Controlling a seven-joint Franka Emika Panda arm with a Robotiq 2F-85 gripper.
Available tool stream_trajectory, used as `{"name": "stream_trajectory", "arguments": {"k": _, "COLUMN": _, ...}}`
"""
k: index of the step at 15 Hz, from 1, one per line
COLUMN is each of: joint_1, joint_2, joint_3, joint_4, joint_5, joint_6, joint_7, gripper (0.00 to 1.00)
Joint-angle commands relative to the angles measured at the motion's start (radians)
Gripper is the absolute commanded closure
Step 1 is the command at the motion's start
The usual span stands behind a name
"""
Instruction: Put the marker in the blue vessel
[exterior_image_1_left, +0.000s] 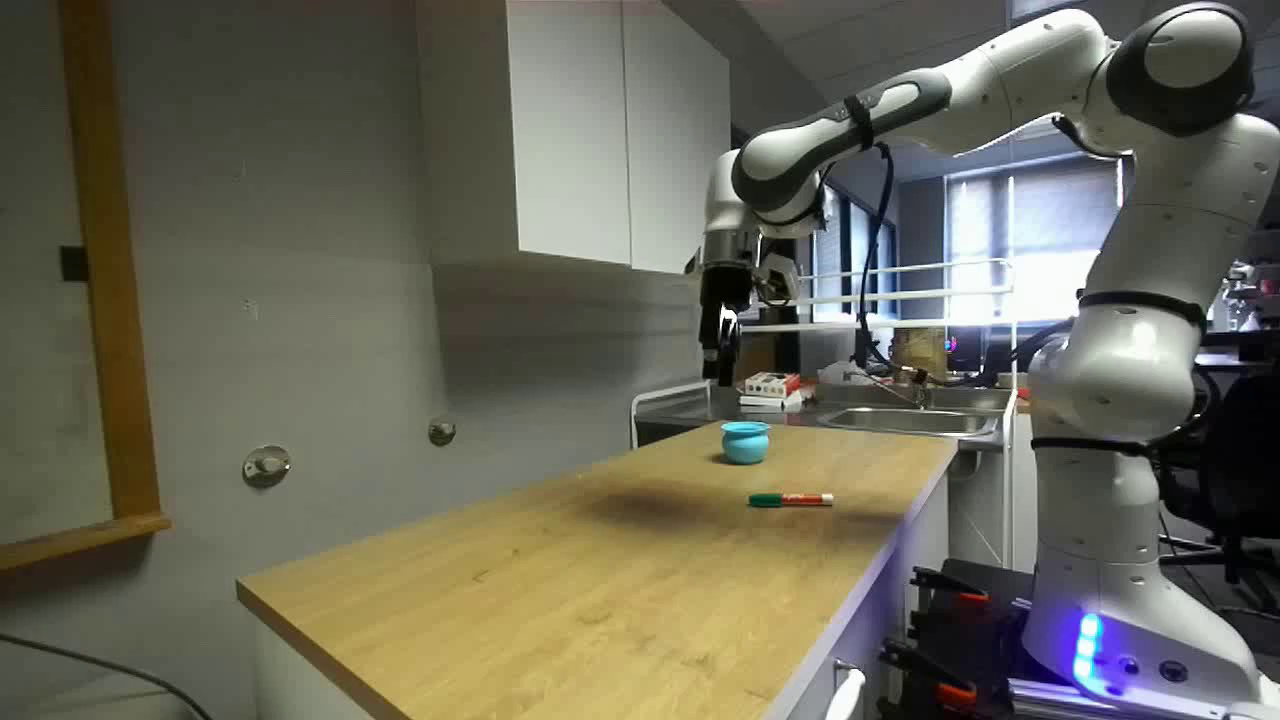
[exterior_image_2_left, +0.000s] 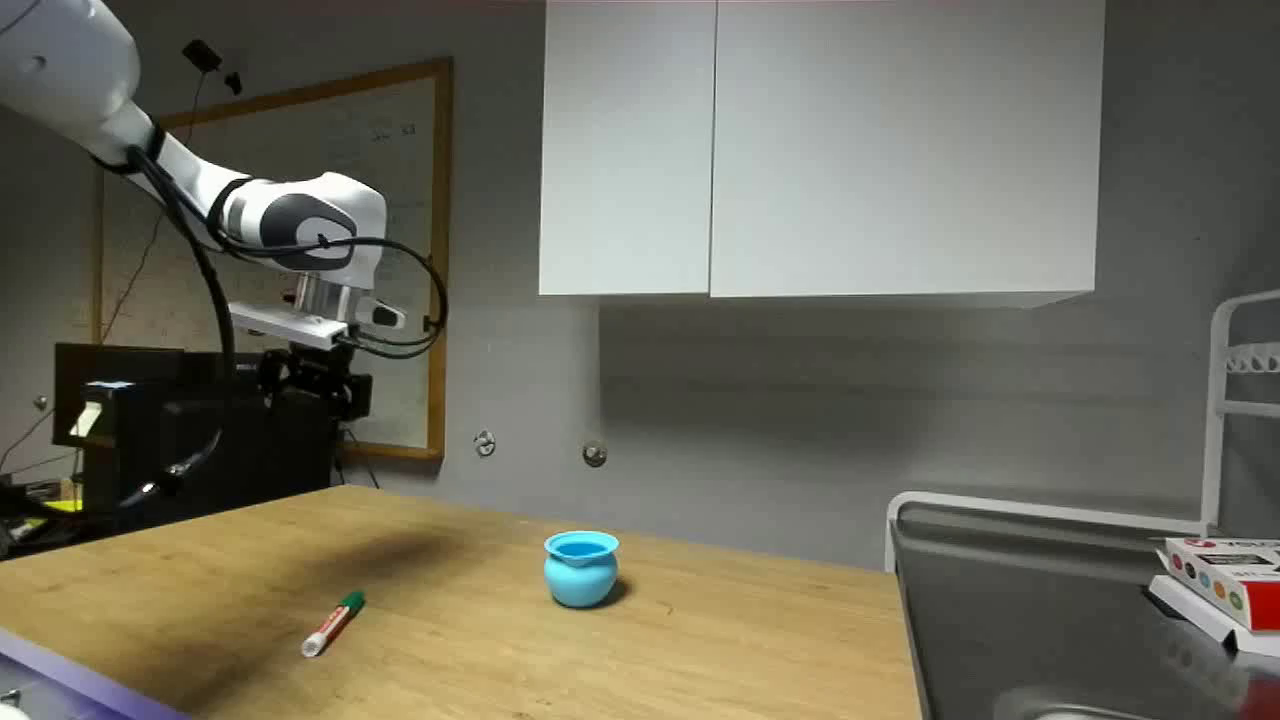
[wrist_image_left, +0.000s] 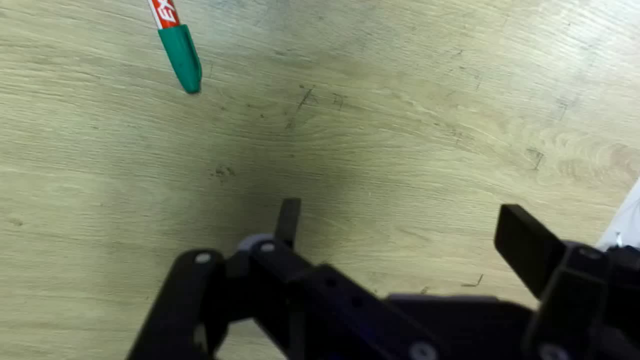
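Note:
A marker with a green cap, red label and white end lies on the wooden counter (exterior_image_1_left: 560, 600) in both exterior views (exterior_image_1_left: 790, 500) (exterior_image_2_left: 333, 625). Its green-capped end shows at the upper left of the wrist view (wrist_image_left: 182, 57). The light-blue round vessel stands upright on the counter in both exterior views (exterior_image_1_left: 745, 443) (exterior_image_2_left: 580, 577). It is out of view in the wrist view. My black gripper (exterior_image_1_left: 722, 368) hangs well above the counter, pointing down. It also shows in an exterior view (exterior_image_2_left: 318, 392). In the wrist view its fingers (wrist_image_left: 397, 215) are wide apart with nothing between them.
White wall cabinets (exterior_image_1_left: 620, 140) (exterior_image_2_left: 820, 150) hang above the counter along the wall. A sink (exterior_image_1_left: 905, 420) lies beyond the counter's far end. Boxes (exterior_image_1_left: 772, 385) (exterior_image_2_left: 1225, 580) and a white metal rack (exterior_image_2_left: 1050, 513) stand near it. The robot base (exterior_image_1_left: 1130, 620) is beside the counter.

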Motion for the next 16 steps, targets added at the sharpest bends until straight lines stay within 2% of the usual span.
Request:
{"name": "stream_trajectory", "arguments": {"k": 1, "joint_1": -0.019, "joint_2": 0.001, "joint_3": 0.017, "joint_4": 0.002, "joint_5": 0.007, "joint_6": -0.004, "joint_7": -0.005, "gripper": 0.00}}
{"name": "stream_trajectory", "arguments": {"k": 9, "joint_1": -0.026, "joint_2": 0.023, "joint_3": 0.015, "joint_4": 0.013, "joint_5": -0.005, "joint_6": -0.008, "joint_7": -0.013, "gripper": 0.00}}
{"name": "stream_trajectory", "arguments": {"k": 16, "joint_1": -0.105, "joint_2": 0.124, "joint_3": -0.024, "joint_4": 0.000, "joint_5": -0.159, "joint_6": -0.029, "joint_7": -0.124, "gripper": 0.00}}
